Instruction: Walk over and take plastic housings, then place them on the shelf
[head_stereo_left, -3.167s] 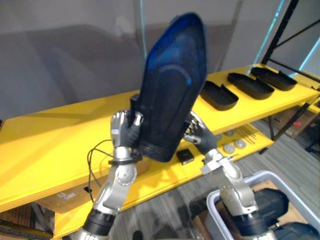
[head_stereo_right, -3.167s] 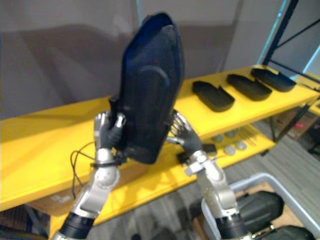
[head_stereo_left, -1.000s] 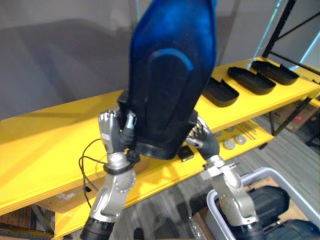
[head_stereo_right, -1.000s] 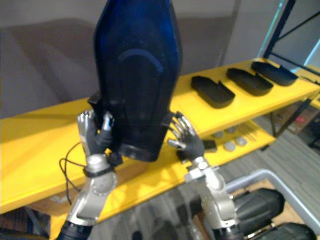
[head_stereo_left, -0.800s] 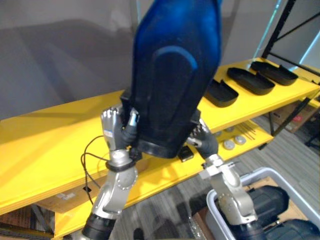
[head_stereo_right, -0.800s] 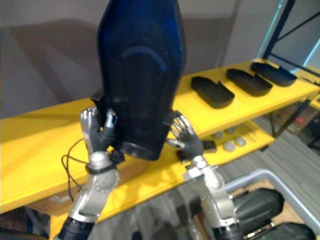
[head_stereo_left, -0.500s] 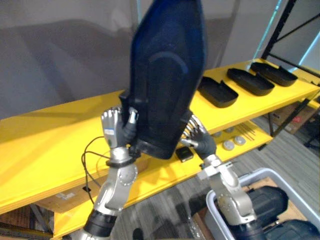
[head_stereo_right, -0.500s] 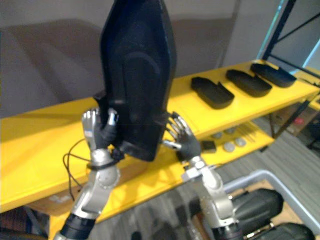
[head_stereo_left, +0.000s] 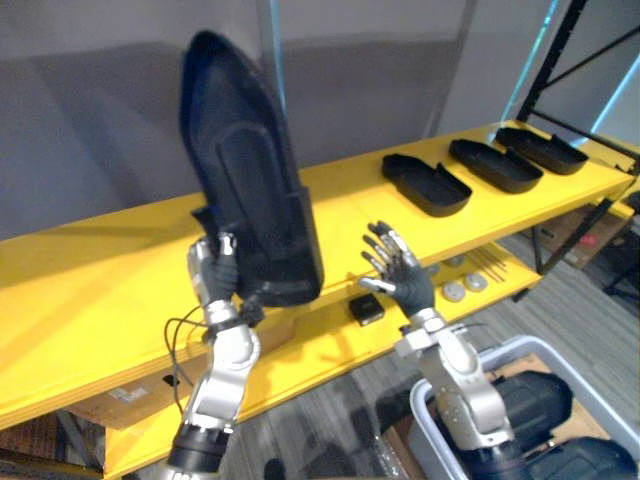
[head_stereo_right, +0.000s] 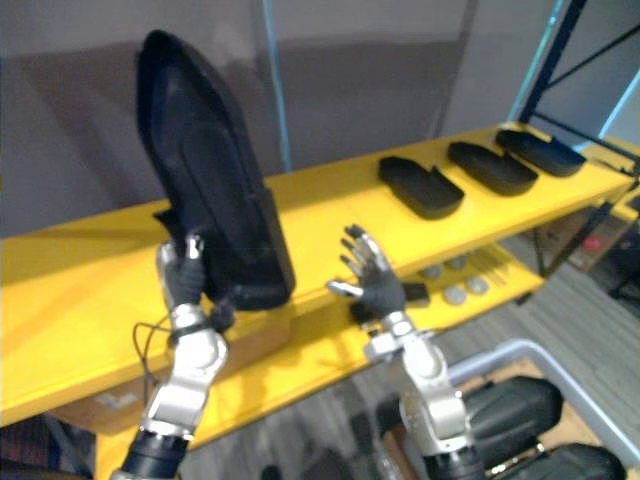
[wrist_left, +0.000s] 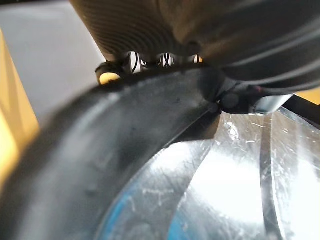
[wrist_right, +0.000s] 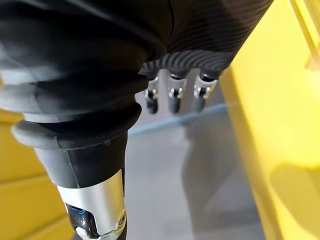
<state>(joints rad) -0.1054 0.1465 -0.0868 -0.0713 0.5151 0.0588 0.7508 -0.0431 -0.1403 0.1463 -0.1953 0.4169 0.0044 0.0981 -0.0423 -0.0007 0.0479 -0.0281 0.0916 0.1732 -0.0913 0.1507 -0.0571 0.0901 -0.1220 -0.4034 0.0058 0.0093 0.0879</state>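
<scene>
Left eye view: big dark plastic housing (head_stereo_left: 245, 200) stands upright, leaning a bit, just right of the left hand (head_stereo_left: 218, 278), whose fingers and thumb curl round its lower edge. The right hand (head_stereo_left: 403, 283) is apart from it on the other side, fingers spread, holding nothing. Behind both hands runs the yellow shelf (head_stereo_left: 90, 290). Three more dark housings (head_stereo_left: 425, 184) lie in a row on it, well beyond the right hand. Below the left hand there is a white label (head_stereo_left: 125, 392), print too small to read.
</scene>
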